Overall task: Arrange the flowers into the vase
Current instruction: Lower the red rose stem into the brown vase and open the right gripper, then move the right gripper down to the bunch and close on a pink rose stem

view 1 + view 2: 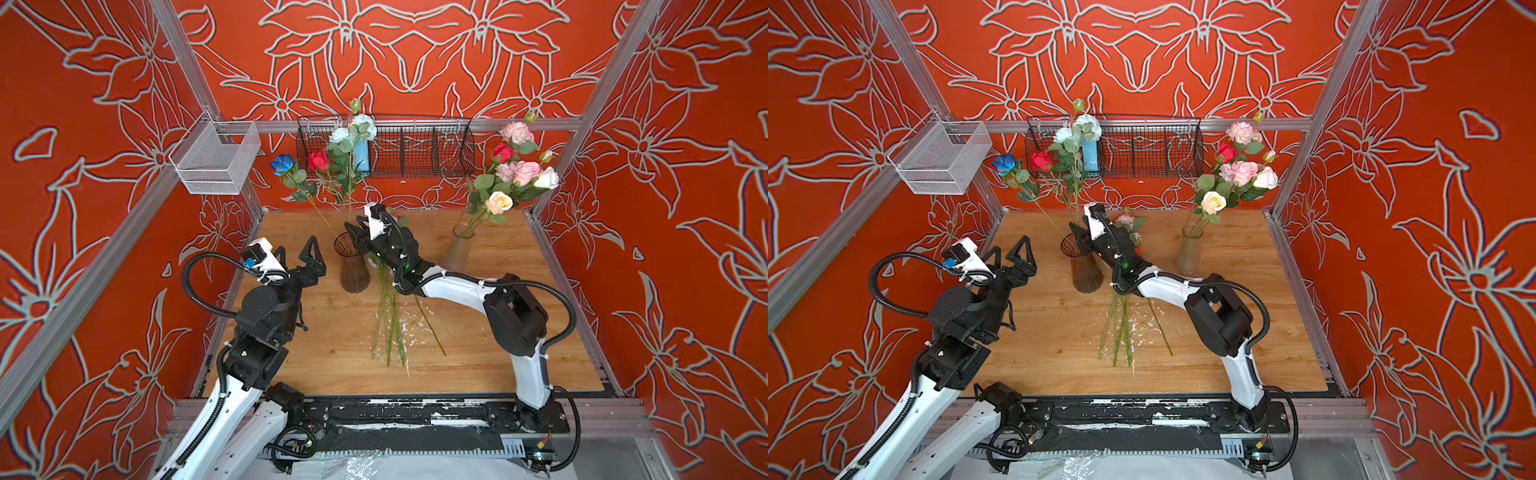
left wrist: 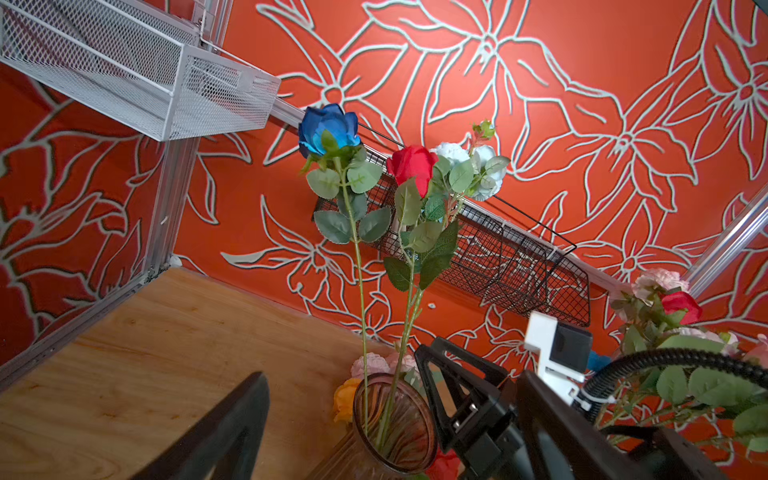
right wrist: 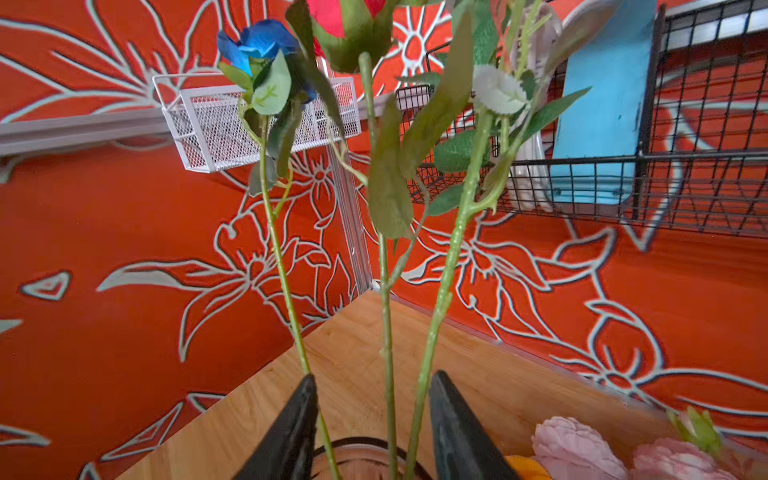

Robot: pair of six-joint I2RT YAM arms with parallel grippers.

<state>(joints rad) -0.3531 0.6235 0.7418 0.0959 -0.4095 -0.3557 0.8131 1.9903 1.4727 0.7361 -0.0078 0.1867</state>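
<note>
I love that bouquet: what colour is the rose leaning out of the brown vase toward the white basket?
Blue; the rose shows best in the left wrist view.

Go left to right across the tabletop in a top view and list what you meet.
left gripper → brown vase → loose flower stems lying flat → clear vase. The right gripper overlaps the brown vase, so it is left out.

brown vase (image 1: 354, 266) upright, centre, w/ blue, red, pale-blue flowers (image 1: 319, 160); more stems (image 1: 388, 324) lying flat just beside it.
</note>
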